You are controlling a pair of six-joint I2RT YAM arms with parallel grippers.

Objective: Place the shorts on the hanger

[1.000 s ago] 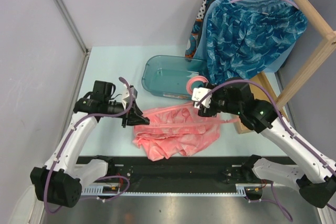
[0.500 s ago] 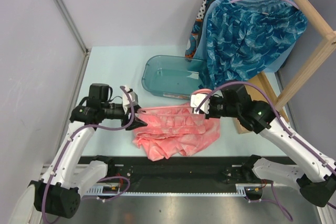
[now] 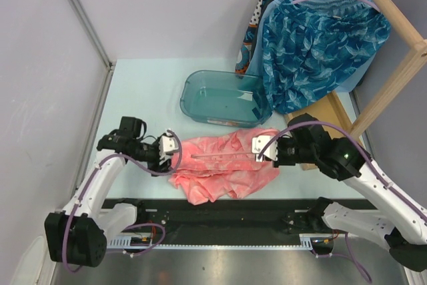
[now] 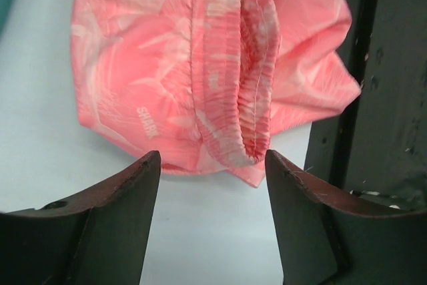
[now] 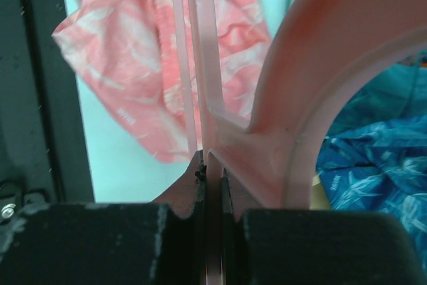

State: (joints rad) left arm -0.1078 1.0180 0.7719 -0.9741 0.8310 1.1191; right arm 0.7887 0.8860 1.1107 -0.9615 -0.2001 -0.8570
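The coral-pink shorts [image 3: 223, 171] lie crumpled on the table between the two arms. My left gripper [image 3: 175, 153] is low at their left edge, open and holding nothing. In the left wrist view the gathered waistband [image 4: 233, 78] lies just ahead of the open left gripper [image 4: 212, 159], untouched. My right gripper [image 3: 261, 152] is shut on the pink hanger [image 3: 223, 156], whose thin bar runs across the shorts. In the right wrist view the right gripper [image 5: 212, 159] pinches the hanger [image 5: 230, 135] near the base of its hook [image 5: 313, 78].
A teal tub [image 3: 223, 98] stands behind the shorts. Blue patterned garments [image 3: 320, 38] hang from a wooden rack [image 3: 393, 25] at the back right, above a brown box [image 3: 328, 113]. A black strip [image 3: 233, 213] runs along the near table edge.
My left gripper has let go of the shorts, opened and moved down toward the table. My right gripper has shut on the hanger and brought it toward me over the shorts.
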